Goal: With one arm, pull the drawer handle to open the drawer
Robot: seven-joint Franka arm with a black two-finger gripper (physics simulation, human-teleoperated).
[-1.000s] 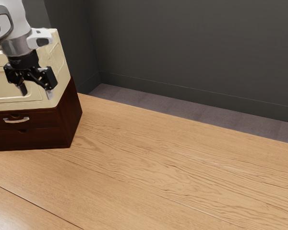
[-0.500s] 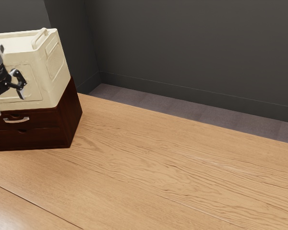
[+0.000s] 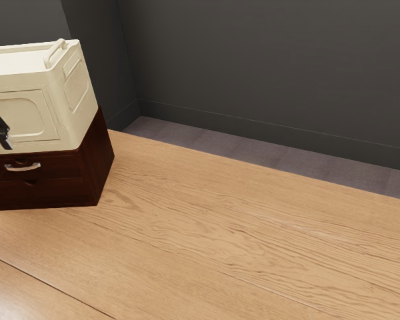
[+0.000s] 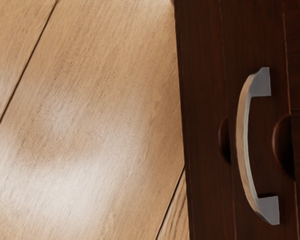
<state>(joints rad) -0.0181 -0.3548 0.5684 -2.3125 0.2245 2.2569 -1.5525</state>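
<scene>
Dark walls (image 3: 267, 67) back a wooden desk (image 3: 220, 227), which spreads out before one brown cabinet (image 3: 99, 163). The exterior view's left edge crops the claw (image 3: 0, 159), released, its two fingertips parted near one silvery handle (image 3: 23, 167) on the upper of two shut drawers (image 3: 60, 167). One cream crate (image 3: 67, 100), also cropped, sits atop.

Across the exterior view's centre and lower right, the bench (image 3: 240, 227) is leaving wide room above it. At upper left, the cream case (image 3: 27, 113) and the drawer unit (image 3: 97, 167) beneath are blocking passage. At the wrist view's right, the handle (image 4: 242, 145) is jutting out.
</scene>
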